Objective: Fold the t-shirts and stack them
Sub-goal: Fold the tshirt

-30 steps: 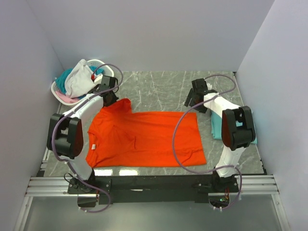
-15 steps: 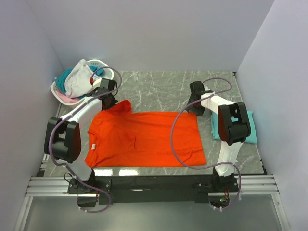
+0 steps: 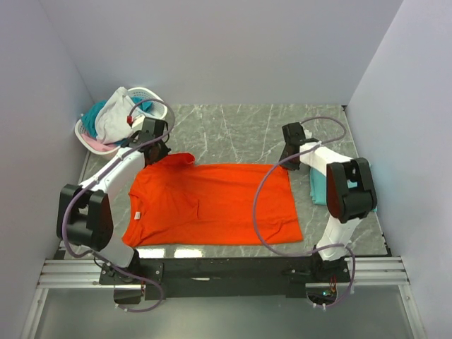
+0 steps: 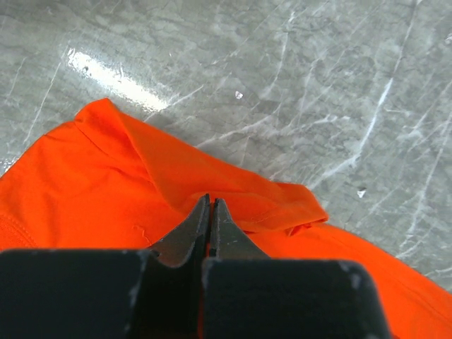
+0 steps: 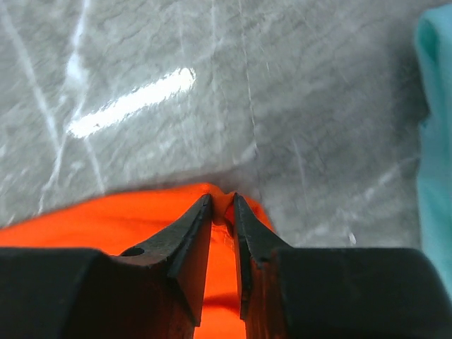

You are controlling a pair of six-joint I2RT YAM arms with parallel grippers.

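orange t-shirt (image 3: 212,205) looked limp, light; best held at edges | your left gripper (image 4: 211,212) clenched its sleeve | your right gripper (image 5: 222,208) clenched its hem corner

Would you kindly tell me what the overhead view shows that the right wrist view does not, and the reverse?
Only the overhead view shows the basket of clothes at the far left, the left gripper at the sleeve, and the whole orange shirt spread flat. Only the right wrist view shows the right gripper up close, with the shirt's corner pinched between its nearly closed jaws. Both show the orange shirt, the teal shirt to its right and the marble table.
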